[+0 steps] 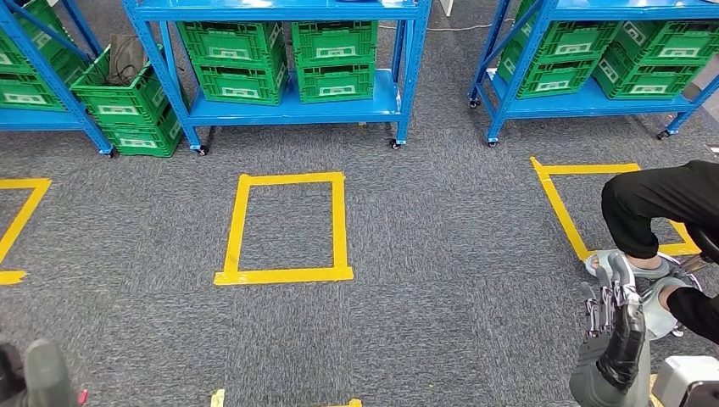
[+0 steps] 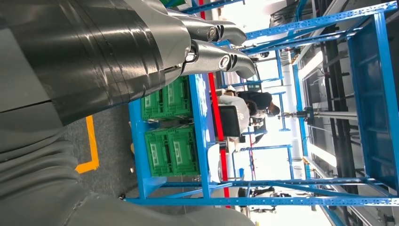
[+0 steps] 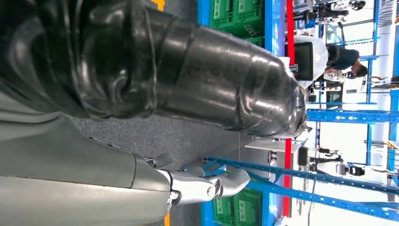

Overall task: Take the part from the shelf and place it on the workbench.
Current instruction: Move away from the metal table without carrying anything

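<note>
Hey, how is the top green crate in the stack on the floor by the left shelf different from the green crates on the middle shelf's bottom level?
The floor crate stands on another green crate; the shelf crates sit level on the blue shelf. The floor crate is open on top, with something dark inside that is too small to make out; the shelf crates are stacked, so their insides are hidden. Both are green slatted plastic crates with pale labels.
</note>
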